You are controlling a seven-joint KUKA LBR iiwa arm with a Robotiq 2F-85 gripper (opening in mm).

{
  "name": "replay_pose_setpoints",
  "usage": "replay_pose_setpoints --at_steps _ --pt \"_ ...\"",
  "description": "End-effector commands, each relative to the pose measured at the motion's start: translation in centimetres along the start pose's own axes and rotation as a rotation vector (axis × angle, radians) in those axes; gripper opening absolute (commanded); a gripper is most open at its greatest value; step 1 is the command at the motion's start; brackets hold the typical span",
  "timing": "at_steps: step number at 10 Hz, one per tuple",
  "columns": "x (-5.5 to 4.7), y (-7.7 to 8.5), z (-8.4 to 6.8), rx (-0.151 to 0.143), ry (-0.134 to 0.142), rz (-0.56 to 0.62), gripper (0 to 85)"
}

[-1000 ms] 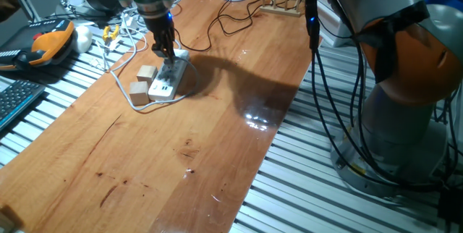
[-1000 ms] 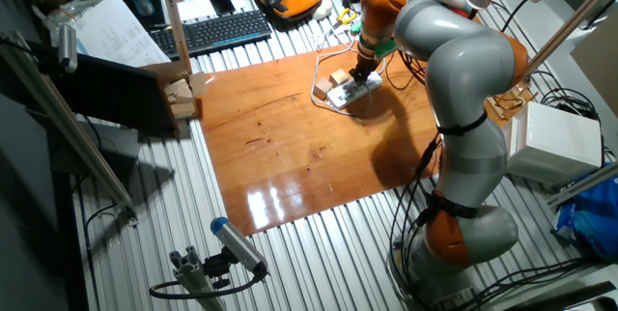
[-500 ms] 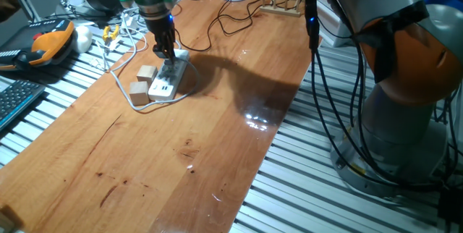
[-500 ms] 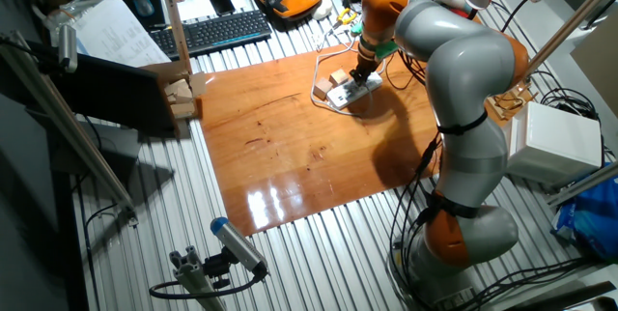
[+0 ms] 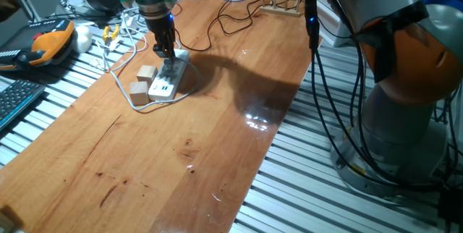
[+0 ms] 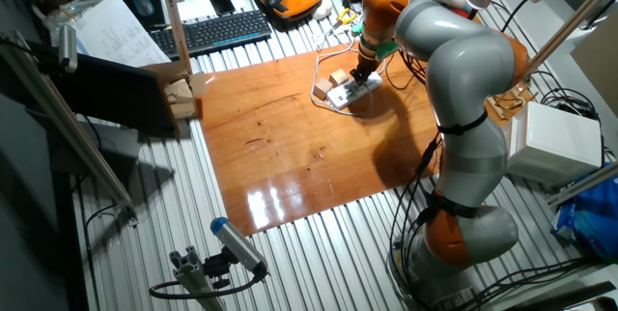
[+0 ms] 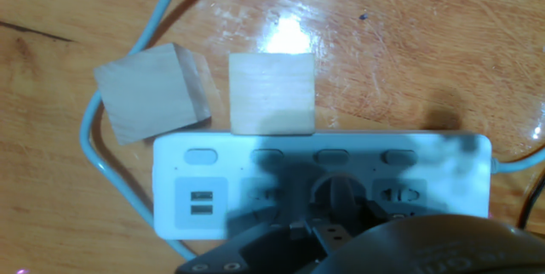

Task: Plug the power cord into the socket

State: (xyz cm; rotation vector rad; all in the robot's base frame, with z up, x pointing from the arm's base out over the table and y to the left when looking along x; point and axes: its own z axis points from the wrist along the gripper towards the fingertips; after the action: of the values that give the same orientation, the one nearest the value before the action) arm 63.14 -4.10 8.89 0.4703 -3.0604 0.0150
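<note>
The socket, a long white power strip (image 5: 166,79), lies on the wooden table; it also shows in the other fixed view (image 6: 349,91) and in the hand view (image 7: 213,168). My gripper (image 5: 166,57) stands upright on the strip's middle, also seen in the other fixed view (image 6: 362,71). In the hand view the gripper (image 7: 336,214) is shut on the small black plug (image 7: 334,191), which sits at a middle outlet. How deep the plug sits is hidden. The thin black power cord (image 5: 210,39) winds away to the back right.
Two tan cubes (image 5: 147,73) (image 5: 138,92) touch the strip's left side, also in the hand view (image 7: 149,91) (image 7: 271,91). The strip's white cable (image 7: 100,156) loops around them. An orange pendant (image 5: 49,41) and a keyboard (image 6: 222,29) lie off the board's left.
</note>
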Motion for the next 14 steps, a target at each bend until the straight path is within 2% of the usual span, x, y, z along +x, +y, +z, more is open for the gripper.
replay_pose_setpoints --at_steps 1,6,14 --pt "0.07 -0.05 0.03 0.0 0.002 0.0 0.0" --pt "0.53 0.22 0.18 -0.002 0.008 0.001 0.0" --pt "0.87 0.28 0.56 0.001 -0.001 0.001 0.0"
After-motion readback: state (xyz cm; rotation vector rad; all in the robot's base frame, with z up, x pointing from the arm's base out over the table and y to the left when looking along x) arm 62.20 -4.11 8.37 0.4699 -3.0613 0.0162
